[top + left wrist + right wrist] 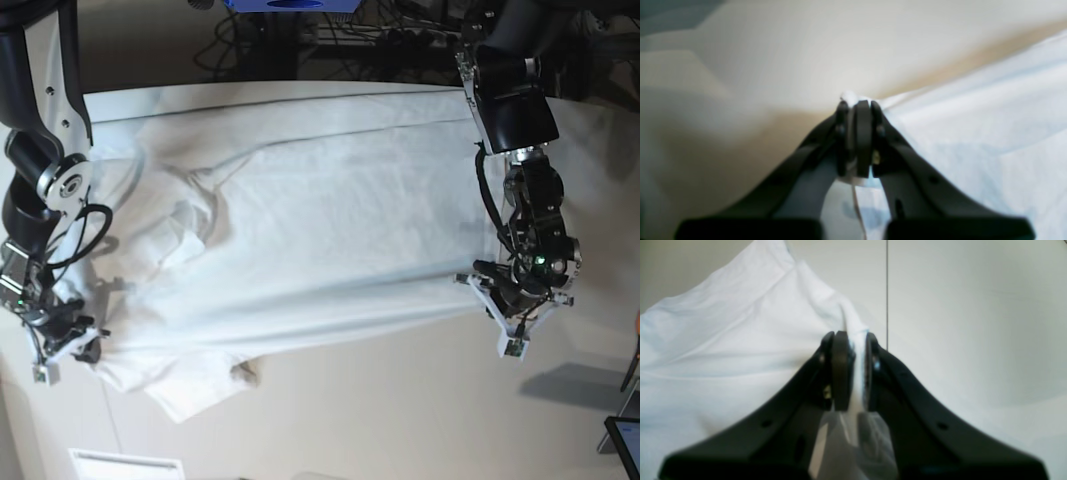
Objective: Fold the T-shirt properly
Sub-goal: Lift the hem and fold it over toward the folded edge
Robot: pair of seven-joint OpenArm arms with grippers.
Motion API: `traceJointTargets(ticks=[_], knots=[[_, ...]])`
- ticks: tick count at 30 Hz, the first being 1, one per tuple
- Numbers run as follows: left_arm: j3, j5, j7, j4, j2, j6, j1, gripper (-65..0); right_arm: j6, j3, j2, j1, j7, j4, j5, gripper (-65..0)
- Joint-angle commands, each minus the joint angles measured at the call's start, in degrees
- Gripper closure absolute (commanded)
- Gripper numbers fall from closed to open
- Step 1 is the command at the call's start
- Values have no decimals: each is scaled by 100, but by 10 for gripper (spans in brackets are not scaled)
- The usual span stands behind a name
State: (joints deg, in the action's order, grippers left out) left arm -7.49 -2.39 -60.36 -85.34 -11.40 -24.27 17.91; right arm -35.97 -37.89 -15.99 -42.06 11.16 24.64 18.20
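The white T-shirt (320,220) lies spread and wrinkled across the white table (400,400), stretched between my two grippers. On the base view's right, my left gripper (488,288) is shut on a corner of the shirt's edge. In the left wrist view the left gripper (857,104) pinches a tuft of the T-shirt (973,116) between its pads. My right gripper (85,345) is low on the base view's left, shut on another corner. The right wrist view has the right gripper (850,336) holding a fold of the T-shirt (723,340), which rises in a ridge to the jaws.
Dark cables and a blue part (290,5) run along the table's far edge. A white strip (125,465) lies at the near edge, lower left. A dark screen corner (625,440) shows at lower right. A thin seam (887,290) crosses the tabletop.
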Motion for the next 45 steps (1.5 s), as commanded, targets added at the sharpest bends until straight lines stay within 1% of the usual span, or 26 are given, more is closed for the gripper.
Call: traceJointTargets(ticks=[1,4,6,9,14,15,20,22,25,31,36,39,42,45], knots=[[-21,112,-8,-297,-87,49,51,0,67,-22,-181,-229,-48,125,-92,-68],[-21,112,-149,-736,-60,49,-196,0,41,-22,-208,-229,128,125,-92,-68],[-21,112,-254,-991,-51,49,-363,0,41,-22,-217,-229,128,133,-92,-68],[-21,112,-483,-1317,-34,49,-565,0,41,-22,-217,-123,251,362,-92,-68],[-12,112,-527,-1695,-16,49,-978,0,32,-13,-190,26,541,784,-92,-68],[-21,112,-536,-1747,37,49,-1066,0,32,-5,-190,70,585,863,-92,-68],[-3,112,-536,-1774,107,49,-1312,0,32,4,-181,193,717,1048,-92,-68],[-21,112,-527,-1747,195,49,-1338,0,32,-13,-181,255,717,1021,-92,-68],[-3,121,-518,-1747,204,49,-1365,0,32,-13,-41,404,717,1057,-92,-68],[41,129,-527,-1642,204,49,-1391,0,32,-13,74,562,708,1057,-92,-68],[41,129,-509,-1642,230,49,-1708,0,32,-13,91,589,708,1267,-92,-68],[-12,129,-509,-1800,318,49,-1831,0,32,-13,91,589,717,1347,-92,-68],[6,129,-518,-2046,318,49,-1945,0,32,-13,91,589,884,1452,-92,-68],[32,138,-518,-2073,318,49,-1945,0,32,-13,100,598,998,1654,-92,-68]])
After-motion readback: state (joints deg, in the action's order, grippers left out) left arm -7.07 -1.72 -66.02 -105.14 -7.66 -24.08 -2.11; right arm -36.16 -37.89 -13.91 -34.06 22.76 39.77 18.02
